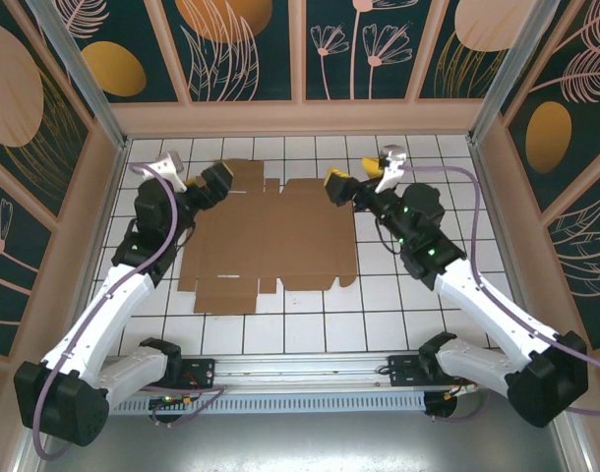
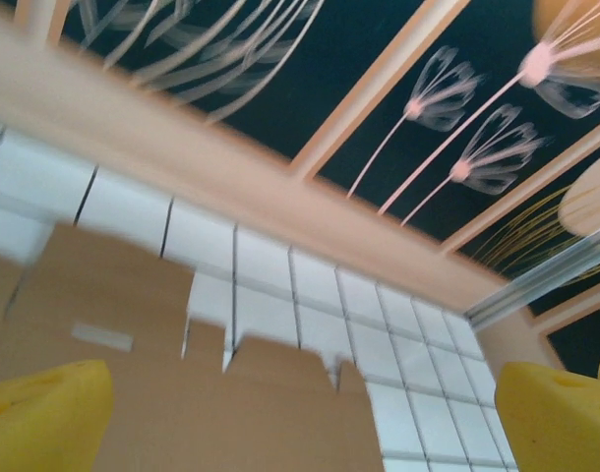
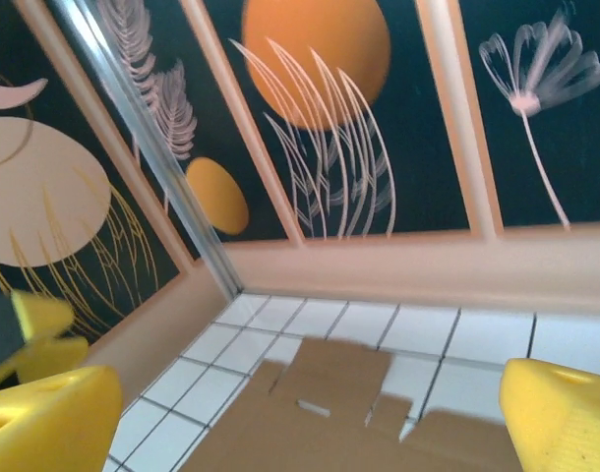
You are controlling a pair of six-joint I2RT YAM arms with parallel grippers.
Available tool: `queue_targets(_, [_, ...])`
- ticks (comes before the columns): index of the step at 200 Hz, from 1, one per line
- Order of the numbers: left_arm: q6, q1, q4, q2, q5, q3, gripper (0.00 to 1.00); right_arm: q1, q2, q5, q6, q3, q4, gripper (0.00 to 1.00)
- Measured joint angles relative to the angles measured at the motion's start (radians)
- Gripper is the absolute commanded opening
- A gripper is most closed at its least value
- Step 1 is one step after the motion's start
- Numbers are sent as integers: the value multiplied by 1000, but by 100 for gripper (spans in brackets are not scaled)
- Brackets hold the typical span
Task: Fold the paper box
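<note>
The paper box (image 1: 270, 241) lies flat and unfolded on the white tiled table, a brown die-cut sheet with flaps and tabs along its edges. My left gripper (image 1: 213, 187) hovers over the sheet's far left corner, open. In the left wrist view its yellow pads (image 2: 44, 418) stand far apart, with the cardboard (image 2: 231, 393) below and nothing between them. My right gripper (image 1: 351, 175) hangs open over the far right corner. In the right wrist view its yellow pads (image 3: 566, 418) are spread wide above the sheet (image 3: 330, 413).
Peach-coloured walls (image 1: 300, 118) with dark floral panels enclose the table on three sides. Bare white tiles (image 1: 280, 329) lie between the sheet and the arm bases at the near edge.
</note>
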Motion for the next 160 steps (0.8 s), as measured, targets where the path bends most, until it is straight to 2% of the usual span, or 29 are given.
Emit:
queue_targets(19, [-77,8,-6,22,66,-125,99,-49,114,-37,64,36,-108,99])
queue_targets(26, [-95,10,2,40,95,-158,92,-43,157,-37,75,36,-137,99])
queue_targets(36, [-116,11,20,67,132,-198,64,-31,206,-34,92,30,-180,99])
queue_targets(50, [-136,11,32,101,164,-224,38,-21,265,-39,97,29,-228,94])
queue_targets(66, [-145,11,59,141,192,-225,0,-12,332,-38,91,38,-272,84])
queue_targets(77, [-147,11,87,170,204,-225,0,-3,383,-31,80,57,-302,70])
queue_targets(93, [-153,11,105,218,208,-225,0,25,467,-8,58,107,-346,31])
queue_targets(108, [-162,11,111,264,203,-225,0,42,552,0,41,166,-367,13])
queue_targets(124, [-175,11,106,301,188,-225,0,43,634,3,25,217,-377,0])
queue_targets(160, [-201,11,5,394,114,-146,0,29,788,22,-13,319,-420,0])
